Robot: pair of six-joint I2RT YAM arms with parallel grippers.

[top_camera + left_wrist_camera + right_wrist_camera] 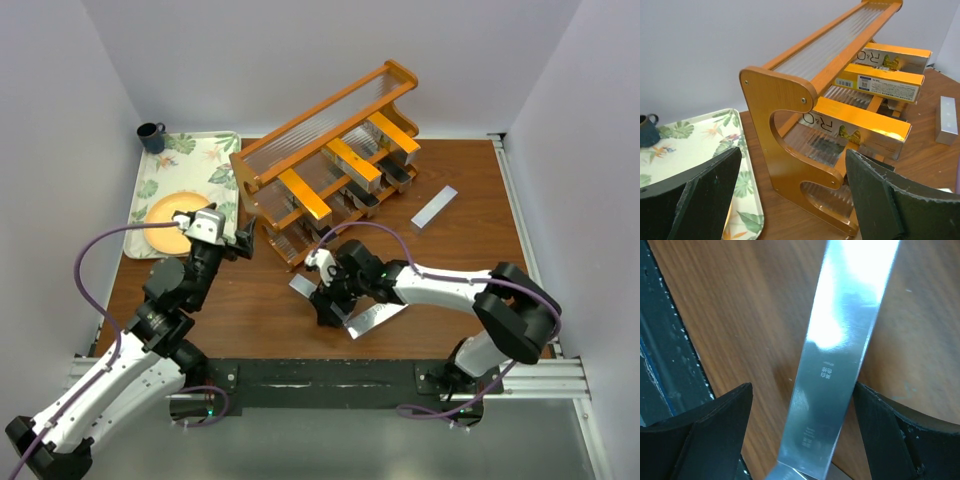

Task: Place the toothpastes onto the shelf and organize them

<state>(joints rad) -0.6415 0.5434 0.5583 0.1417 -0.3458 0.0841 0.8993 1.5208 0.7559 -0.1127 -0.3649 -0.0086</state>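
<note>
Your right fingers [715, 430] stand open astride 1 silver carton [840, 365] near the shelf [782, 95]; your left fingers [705, 195] are open and empty. Closing off-centre may skid the carton.

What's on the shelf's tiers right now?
The top tier of the shelf is bare. Three orange-gold cartons lie across the middle tier. Below them, grey and silver cartons show only partly; the rest is covered, so their count is unclear.
</note>
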